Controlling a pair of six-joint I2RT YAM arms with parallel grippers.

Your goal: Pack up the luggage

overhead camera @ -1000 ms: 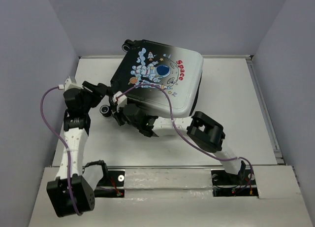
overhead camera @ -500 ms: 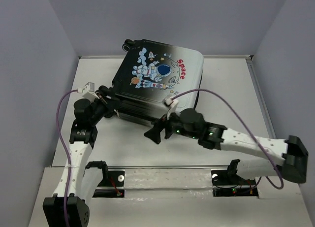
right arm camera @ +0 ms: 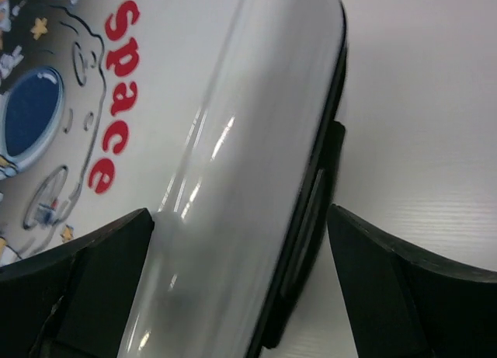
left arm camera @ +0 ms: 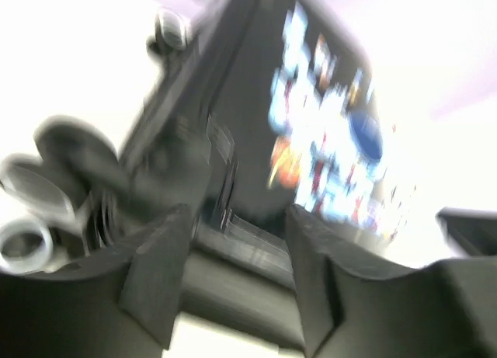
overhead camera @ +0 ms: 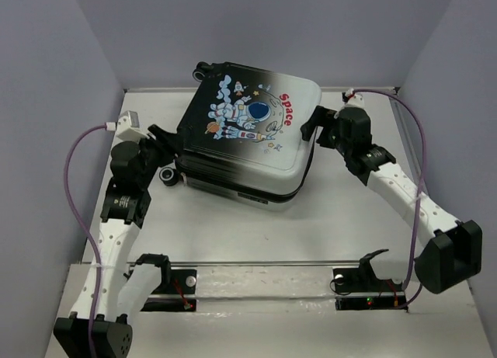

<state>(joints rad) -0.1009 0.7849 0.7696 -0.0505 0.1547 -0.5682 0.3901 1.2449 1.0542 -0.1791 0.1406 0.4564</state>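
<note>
The only text that can be read is the word "Space" (overhead camera: 286, 109), in red letters with a capital S. It is printed on the white part of the luggage (overhead camera: 210, 144) shell, just beside the cartoon astronaut (overhead camera: 252, 113). In the top view it stands in the upper middle of the frame and reads from top to bottom. In the right wrist view the same red word fills the upper left, also turned to read downward, next to a blue round visor (right arm camera: 31, 109). In the left wrist view the shell's print is too blurred to make out any letters.
</note>
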